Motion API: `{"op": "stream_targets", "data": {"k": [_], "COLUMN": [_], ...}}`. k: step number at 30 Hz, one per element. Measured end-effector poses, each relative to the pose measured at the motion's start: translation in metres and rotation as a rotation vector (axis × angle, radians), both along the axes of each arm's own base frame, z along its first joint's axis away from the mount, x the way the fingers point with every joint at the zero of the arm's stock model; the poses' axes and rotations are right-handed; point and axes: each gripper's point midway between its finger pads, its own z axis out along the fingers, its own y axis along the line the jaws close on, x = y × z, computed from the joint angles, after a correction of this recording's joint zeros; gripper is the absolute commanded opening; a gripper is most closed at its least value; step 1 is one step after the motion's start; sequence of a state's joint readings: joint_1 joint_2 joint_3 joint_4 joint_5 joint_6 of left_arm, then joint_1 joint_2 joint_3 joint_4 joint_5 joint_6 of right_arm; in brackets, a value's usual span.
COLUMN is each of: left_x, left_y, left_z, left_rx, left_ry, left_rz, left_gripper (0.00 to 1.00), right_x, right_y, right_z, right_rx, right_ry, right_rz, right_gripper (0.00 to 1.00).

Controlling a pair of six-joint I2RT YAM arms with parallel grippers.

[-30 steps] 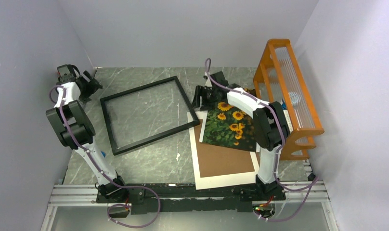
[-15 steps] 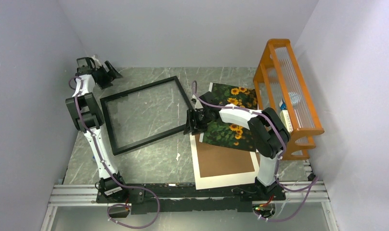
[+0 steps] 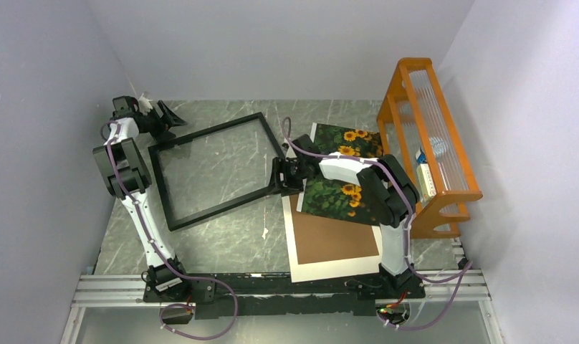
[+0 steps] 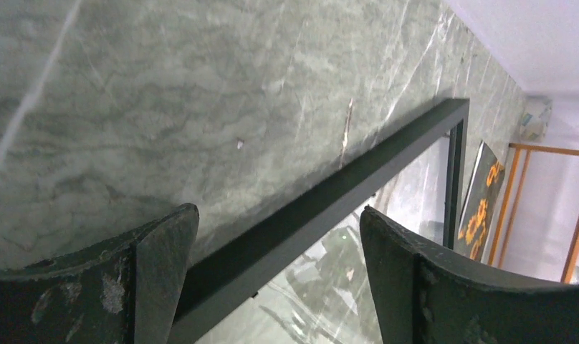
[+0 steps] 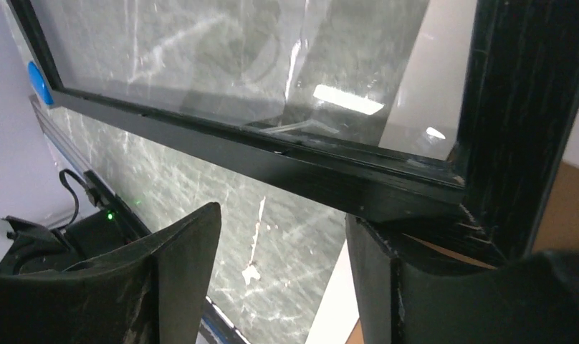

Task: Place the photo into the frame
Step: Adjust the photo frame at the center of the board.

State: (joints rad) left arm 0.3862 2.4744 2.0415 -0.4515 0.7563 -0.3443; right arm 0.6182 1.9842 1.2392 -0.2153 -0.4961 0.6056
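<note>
Our task's photo (image 3: 342,188), a rectangular print of yellow sunflowers with dark centres on deep green leaves, lies flat at 2 o'clock on the counter (image 3: 222,244). It is turned slightly askew, its near edge overlaps a plain brown board (image 3: 333,240), and the right arm crosses over its middle. The board rests on a white mat (image 3: 322,271) at 5 o'clock.

The frame (image 3: 215,170), a thin black rectangle with square-edged rails, sits empty at 10 o'clock, rotated on the green, white-veined, marble-look counter. Its clear pane shows the stone beneath and catches bright reflections in the right wrist view.

We see the left hand (image 3: 168,115) at the frame's 11 o'clock corner. Its scuffed dark fingers are spread wide on either side of the far rail and are not closed on it.

The right hand (image 3: 281,175) meets the frame's 3 o'clock corner. Its jaws are parted with only counter between them, and the corner sits at the tip of one finger (image 5: 387,244).

An orange rack (image 3: 451,195) with clear slats stands at 3 o'clock, just beside the photo.
</note>
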Motion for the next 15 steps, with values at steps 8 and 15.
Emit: {"op": "stream_targets", "data": {"k": [8,15], "left_x": [-0.024,-0.062], "left_y": [0.011,0.024], "left_z": [0.002,-0.003], "left_rx": [-0.03,-0.054], "left_ry": [0.056,0.176], "left_rz": [-0.002,0.048], "left_gripper": [0.89,0.89], "right_x": [0.031,0.086], "right_y": [0.013,0.018], "right_z": [0.004,0.006], "right_rx": [0.034,0.086], "right_ry": [-0.019,-0.04], "right_rz": [-0.036,-0.118], "right_gripper": [0.73,0.73]}}
